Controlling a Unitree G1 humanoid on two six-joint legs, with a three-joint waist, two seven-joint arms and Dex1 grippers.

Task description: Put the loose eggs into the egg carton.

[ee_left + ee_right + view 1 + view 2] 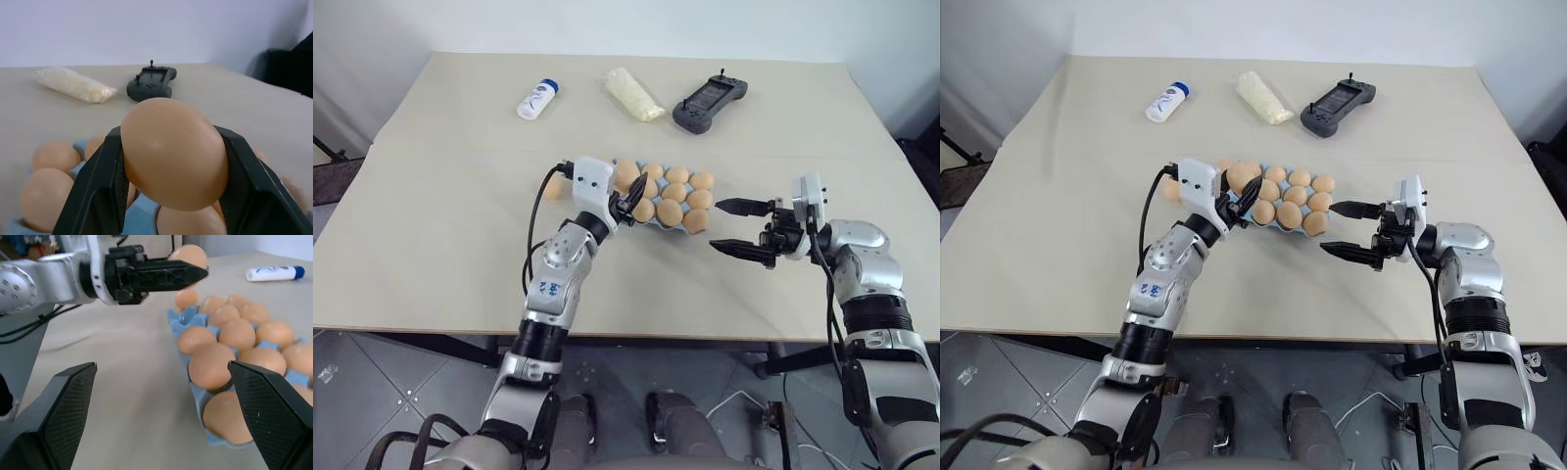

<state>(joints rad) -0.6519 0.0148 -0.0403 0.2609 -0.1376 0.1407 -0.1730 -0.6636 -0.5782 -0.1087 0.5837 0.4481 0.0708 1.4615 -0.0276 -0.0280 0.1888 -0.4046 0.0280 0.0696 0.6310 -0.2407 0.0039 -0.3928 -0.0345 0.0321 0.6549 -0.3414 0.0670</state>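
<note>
left gripper [171, 196]: clenched on egg [173, 152] over egg carton [636, 220] | right gripper [742, 227]: released, beside carton | counter [431, 196]

Left hand [195, 270] holds an egg [188, 255] above the carton [195, 394].

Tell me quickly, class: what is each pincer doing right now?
Left pincer: shut on an egg, above the egg carton.
Right pincer: open, holding nothing, beside the carton.
</note>
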